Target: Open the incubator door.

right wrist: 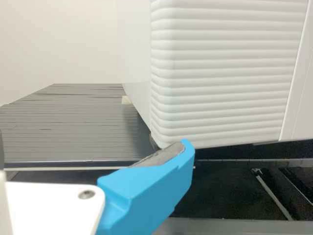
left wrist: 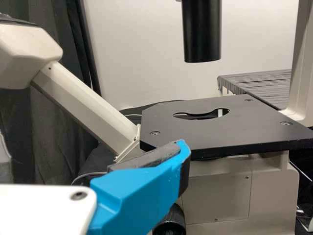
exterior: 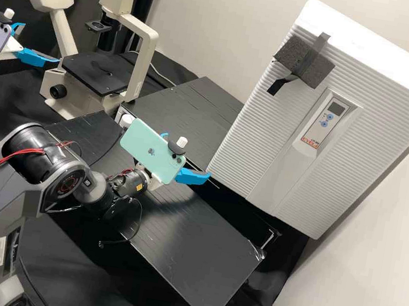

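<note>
R end effector: fingers apart, one tip right nr a lower corner of the incubator door, can't tell if touching. In high view, door's shut, approx 2 o'clock from that tip, on front of incubator. L end effector: fingers apart too; microscope at its 3 o'clock. Foam pad taped on w/ dark tape, door's 11 o'clock. Bench at R end effector's 5 o'clock.

Your high view looked forward and down from above and well back of the jaws. Close behind the jaws of the left gripper, your left wrist view faced the microscope; behind the right gripper, the other closely faced the incubator. The high view shared both.
</note>
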